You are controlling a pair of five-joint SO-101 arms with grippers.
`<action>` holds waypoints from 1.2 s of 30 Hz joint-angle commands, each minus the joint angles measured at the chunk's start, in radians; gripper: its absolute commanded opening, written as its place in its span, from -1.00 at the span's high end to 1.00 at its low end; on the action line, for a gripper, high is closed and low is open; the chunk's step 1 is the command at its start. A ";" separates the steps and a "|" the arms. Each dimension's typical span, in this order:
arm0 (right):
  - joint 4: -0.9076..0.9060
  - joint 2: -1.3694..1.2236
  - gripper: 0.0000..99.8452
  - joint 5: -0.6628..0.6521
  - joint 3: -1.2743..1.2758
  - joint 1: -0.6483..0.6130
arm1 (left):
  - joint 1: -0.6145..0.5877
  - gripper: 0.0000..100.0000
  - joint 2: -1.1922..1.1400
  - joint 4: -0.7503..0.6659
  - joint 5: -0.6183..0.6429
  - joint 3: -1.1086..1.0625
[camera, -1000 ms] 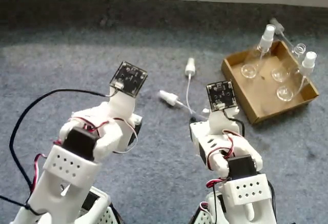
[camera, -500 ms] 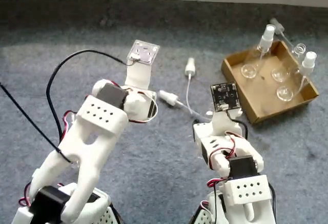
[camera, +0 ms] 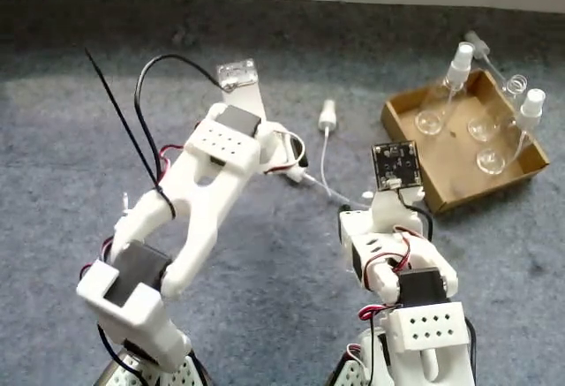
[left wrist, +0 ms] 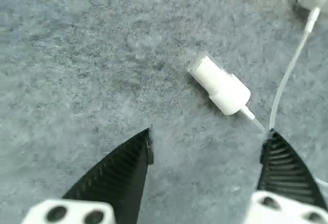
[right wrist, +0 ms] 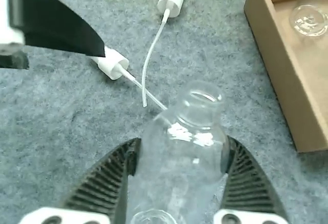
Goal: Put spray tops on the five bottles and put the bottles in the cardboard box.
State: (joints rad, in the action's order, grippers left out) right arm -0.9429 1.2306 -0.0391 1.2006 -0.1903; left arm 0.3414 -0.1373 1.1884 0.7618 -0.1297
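My left gripper (left wrist: pixel 207 134) is open just above the carpet, its jaws set wide on either side of a white spray top (left wrist: pixel 220 85) that lies on its side. The left arm (camera: pixel 221 147) stretches across to that spray top (camera: pixel 298 174). A second spray top (camera: pixel 327 117) with a long tube lies farther off. My right gripper (right wrist: pixel 183 147) is shut on a clear open-necked bottle (right wrist: pixel 187 131), held near the cardboard box (camera: pixel 415 161). The box holds several bottles, two of them with spray tops (camera: pixel 460 57).
Grey carpet covers the table. The two spray tops' tubes (right wrist: pixel 148 75) cross just in front of the held bottle. The left gripper's black finger (right wrist: pixel 51 24) shows near the closer spray top (right wrist: pixel 110 62). One more spray top lies beyond the box's far edge.
The left arm has swung forward and toward the middle, bringing its open gripper down over the nearer spray top. The right arm has stayed almost still with the bottle.
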 commanded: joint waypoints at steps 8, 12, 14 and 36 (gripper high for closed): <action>0.027 0.015 0.71 0.006 -0.008 0.012 | -0.012 0.39 -0.220 -0.204 0.226 0.166; 0.027 0.015 0.71 0.006 -0.008 0.012 | -0.007 0.39 -0.257 -0.204 0.269 0.182; 0.027 0.015 0.71 0.006 -0.008 0.012 | -0.008 0.39 -0.278 -0.204 0.287 0.193; 0.025 0.015 0.71 0.005 -0.008 0.012 | -0.015 0.93 -0.392 -0.195 0.302 0.268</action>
State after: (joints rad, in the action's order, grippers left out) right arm -0.9429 1.2306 -0.0391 1.2006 -0.1903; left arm 0.3414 -0.5409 0.9950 1.0549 0.0944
